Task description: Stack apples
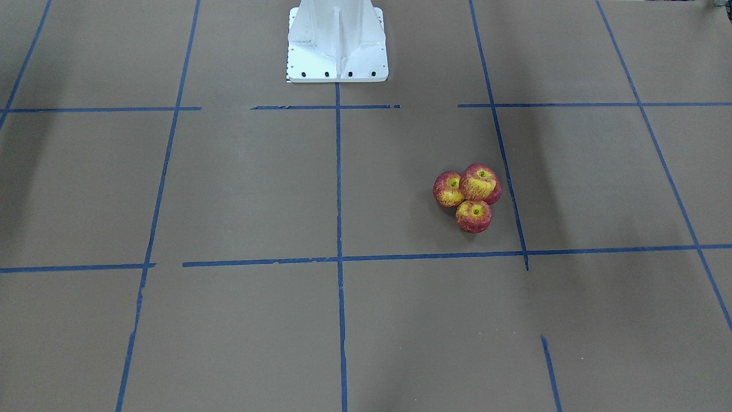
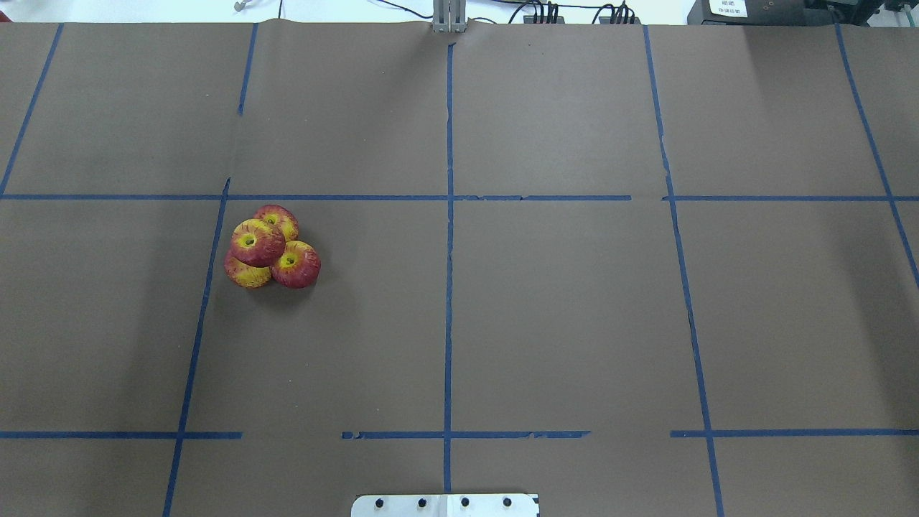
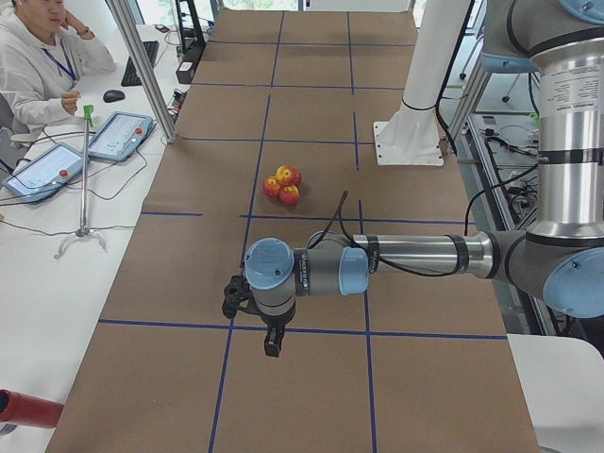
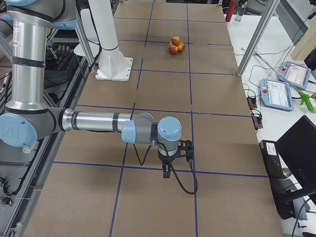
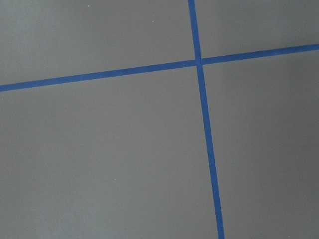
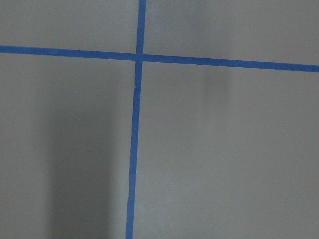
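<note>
Four red-and-yellow apples sit in a tight pile on the brown table cover. In the overhead view three apples [image 2: 296, 264] touch each other on the table and a fourth apple [image 2: 257, 243] rests on top of them. In the front view the top apple [image 1: 480, 183] hides one of the lower ones. The pile also shows far off in the left side view [image 3: 284, 182] and in the right side view [image 4: 176, 44]. My left gripper [image 3: 272, 344] and my right gripper [image 4: 167, 171] point down over bare table far from the pile. I cannot tell whether they are open or shut. Both wrist views show only table and tape.
The white robot base [image 1: 337, 40] stands at the table's middle edge. Blue tape lines [image 2: 448, 287] grid the cover. A metal post [image 3: 142, 66] and tablets [image 3: 118, 137] stand on the operators' side, where a person [image 3: 38, 57] sits.
</note>
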Controlling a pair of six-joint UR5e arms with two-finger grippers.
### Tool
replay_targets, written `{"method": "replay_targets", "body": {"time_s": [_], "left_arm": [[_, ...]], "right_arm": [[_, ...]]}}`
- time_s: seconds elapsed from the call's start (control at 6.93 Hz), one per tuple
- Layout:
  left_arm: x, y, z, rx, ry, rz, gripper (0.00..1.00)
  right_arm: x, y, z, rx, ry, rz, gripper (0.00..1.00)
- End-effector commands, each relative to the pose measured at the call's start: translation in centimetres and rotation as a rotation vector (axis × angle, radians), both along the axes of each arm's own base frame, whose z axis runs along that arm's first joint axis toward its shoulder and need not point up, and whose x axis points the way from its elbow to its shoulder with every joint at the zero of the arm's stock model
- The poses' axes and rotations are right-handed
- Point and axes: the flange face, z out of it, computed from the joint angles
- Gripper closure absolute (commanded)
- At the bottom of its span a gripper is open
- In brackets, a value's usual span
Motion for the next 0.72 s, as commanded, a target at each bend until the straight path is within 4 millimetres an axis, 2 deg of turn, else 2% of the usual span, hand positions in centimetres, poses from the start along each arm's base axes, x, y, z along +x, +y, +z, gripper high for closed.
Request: {"method": "replay_targets", "body": {"time_s": [0.0, 0.58], "left_arm": [[0.00, 0.07, -0.03, -0.004, -0.001, 0.000, 0.00], [0.13, -0.85, -0.43, 0.009, -0.004, 0.005, 0.00]], "right_arm": [[0.00, 0.00, 0.00, -0.001, 0.000, 0.001, 0.00], [0.00, 0.00, 0.00, 0.000, 0.000, 0.000, 0.00]]}}
